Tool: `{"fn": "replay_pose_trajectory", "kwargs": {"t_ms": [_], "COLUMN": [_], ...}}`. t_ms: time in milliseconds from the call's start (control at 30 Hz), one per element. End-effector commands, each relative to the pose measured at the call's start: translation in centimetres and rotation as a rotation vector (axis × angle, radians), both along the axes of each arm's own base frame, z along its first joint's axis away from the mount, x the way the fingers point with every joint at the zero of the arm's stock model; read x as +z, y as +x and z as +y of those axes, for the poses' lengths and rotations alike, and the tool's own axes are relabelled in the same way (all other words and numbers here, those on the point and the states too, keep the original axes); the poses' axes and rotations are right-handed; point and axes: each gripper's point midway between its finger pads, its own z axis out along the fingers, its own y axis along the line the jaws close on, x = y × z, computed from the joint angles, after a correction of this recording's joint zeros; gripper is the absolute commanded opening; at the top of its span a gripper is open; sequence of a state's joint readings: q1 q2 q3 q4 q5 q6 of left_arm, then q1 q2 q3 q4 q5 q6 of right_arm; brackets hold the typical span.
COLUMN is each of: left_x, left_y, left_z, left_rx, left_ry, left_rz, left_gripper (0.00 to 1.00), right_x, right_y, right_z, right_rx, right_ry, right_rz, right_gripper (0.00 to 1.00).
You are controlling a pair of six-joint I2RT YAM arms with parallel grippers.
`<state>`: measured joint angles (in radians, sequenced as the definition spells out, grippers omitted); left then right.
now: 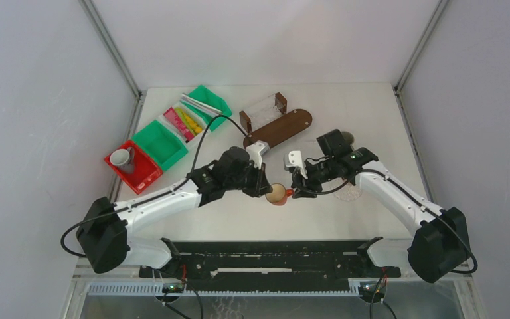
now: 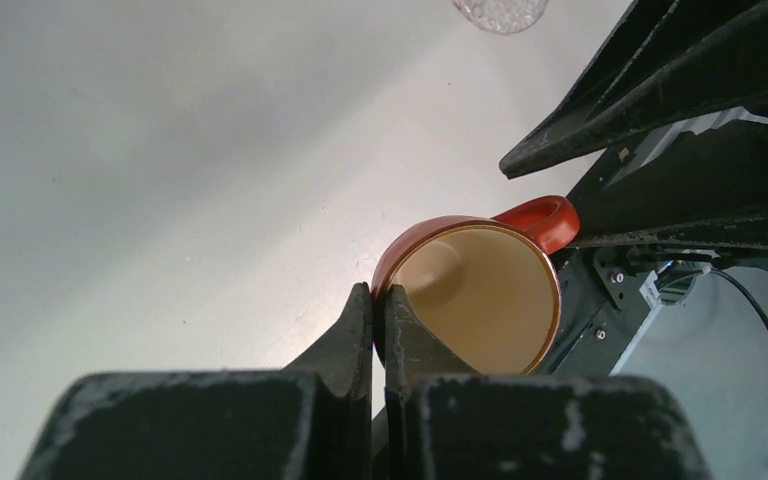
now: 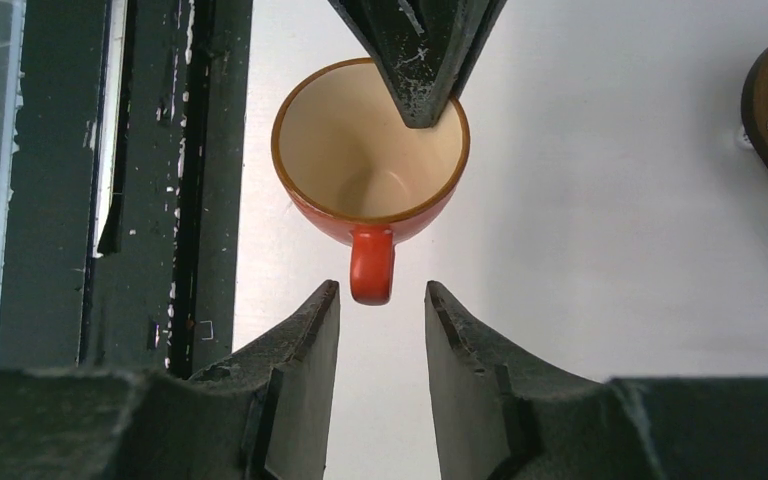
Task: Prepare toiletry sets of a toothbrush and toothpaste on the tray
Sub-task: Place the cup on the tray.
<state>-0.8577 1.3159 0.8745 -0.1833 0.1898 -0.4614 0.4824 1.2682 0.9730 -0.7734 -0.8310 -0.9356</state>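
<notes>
An orange mug [image 1: 278, 195] with a cream inside is held in the air between my two grippers over the table's middle. My left gripper [image 2: 377, 292] is shut on the mug's rim [image 2: 480, 295], one finger inside and one outside. In the right wrist view the mug [image 3: 365, 160] points its handle at my right gripper [image 3: 380, 290], which is open. The handle's tip sits between the fingertips with a gap on each side. White toothbrushes [image 1: 202, 105] lie in a green bin at the back left, and small toothpaste tubes [image 1: 184, 121] fill the bin beside it. The brown wooden tray [image 1: 282, 127] lies beyond the grippers.
A grey cup [image 1: 122, 157] stands in a red bin at the left, next to an empty green bin [image 1: 161, 143]. A clear holder with brown ends [image 1: 263, 109] sits behind the tray. A clear round glass piece [image 1: 352, 194] lies under my right arm.
</notes>
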Motion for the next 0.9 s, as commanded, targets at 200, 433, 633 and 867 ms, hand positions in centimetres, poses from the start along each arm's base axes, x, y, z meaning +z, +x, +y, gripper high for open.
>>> {"fn": "replay_pose_trajectory", "kwargs": {"t_ms": [200, 433, 633, 867], "left_x": [3.2, 3.3, 3.6, 4.0], "left_y": [1.1, 0.9, 0.9, 1.1], "left_z": [-1.6, -1.8, -1.7, -0.9], "left_rx": [-0.019, -0.026, -0.024, 0.002], "left_ry": [-0.060, -0.065, -0.071, -0.072], "left_rz": [-0.070, -0.072, -0.080, -0.115], "left_gripper": [0.00, 0.00, 0.01, 0.27], "right_x": [-0.2, -0.6, -0.9, 0.0], "right_y": [-0.2, -0.6, -0.7, -1.0], "right_z": [1.4, 2.0, 2.2, 2.3], "right_rx": [0.039, 0.063, 0.071, 0.073], "right_ry": [-0.019, -0.037, -0.054, -0.036], "right_rz": [-0.045, -0.054, -0.063, -0.053], "right_gripper": [0.40, 0.28, 0.16, 0.00]}}
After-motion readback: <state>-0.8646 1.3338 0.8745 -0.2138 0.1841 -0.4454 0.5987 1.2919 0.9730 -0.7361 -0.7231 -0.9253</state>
